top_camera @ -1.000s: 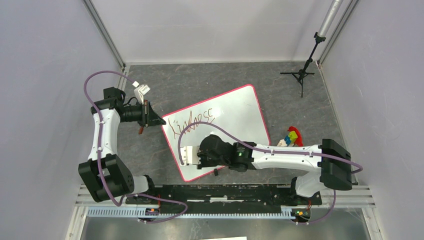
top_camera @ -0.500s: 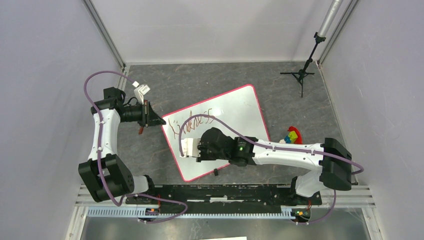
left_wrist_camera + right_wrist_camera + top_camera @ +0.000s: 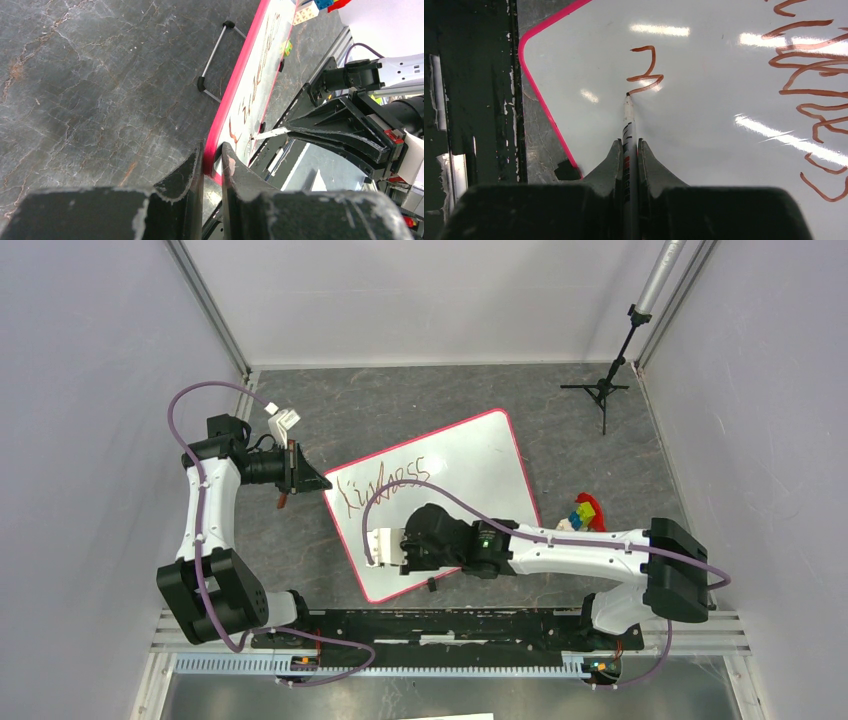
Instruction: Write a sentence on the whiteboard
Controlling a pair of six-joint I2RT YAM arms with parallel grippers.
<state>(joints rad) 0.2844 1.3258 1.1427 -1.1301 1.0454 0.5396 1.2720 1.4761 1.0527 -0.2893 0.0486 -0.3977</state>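
Whiteboard [image 3: 470, 455]: laid askew on the grey bench [image 3: 400, 400], between the two arms; its pink-bordered left corner is gripped by the left tool [image 3: 212, 150], and its near-left part is overhung by the right tool [image 3: 628, 147].
Sentence [image 3: 385, 485]: one reddish-brown line is written along the far-left side of the whiteboard; a short squiggle is seen below it, close to the near-left corner.
Left tool: narrowed onto the pink border, which is pinched between the two fingers.
Right tool: closed on a marker [image 3: 628, 115], which is clamped between the fingers and pointed down and to the left.
Marker tip: set on the white surface at the end of the squiggle, well apart from the sentence's first line.
Surroundings: a black tripod [image 3: 603, 390] is stood at the far right of the bench; coloured blocks [image 3: 585, 512] are seen just beside the board's right edge.
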